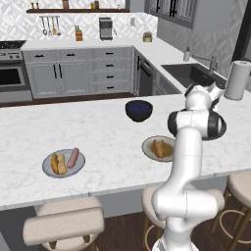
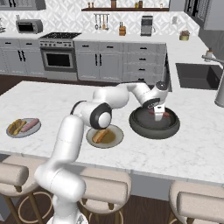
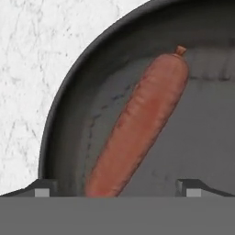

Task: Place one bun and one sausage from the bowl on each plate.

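The grey plate (image 1: 51,170) on the left side of the counter (image 1: 103,137) has a bun (image 1: 58,163) and a sausage (image 1: 73,157) on it, so that plate looks done. The cream-rimmed plate (image 2: 114,141) nearer the robot has a bun (image 2: 100,136) but no sausage yet — that looks like the only job left. The last sausage (image 3: 140,121) lies in the wide black pan (image 2: 144,127), not in the dark blue bowl (image 1: 138,110), which sits farther back on the counter and looks empty from here. The gripper (image 2: 159,111) hangs over the pan with its jaws wide apart, holding nothing. In the hand view the sausage lies slanted between the two dark tips, with its low end near the left one. The pan's raised rim curves close by on the left, so the fingers must go down inside it. The cream-rimmed plate sits just beside the pan — a short trip, with bare counter all around.
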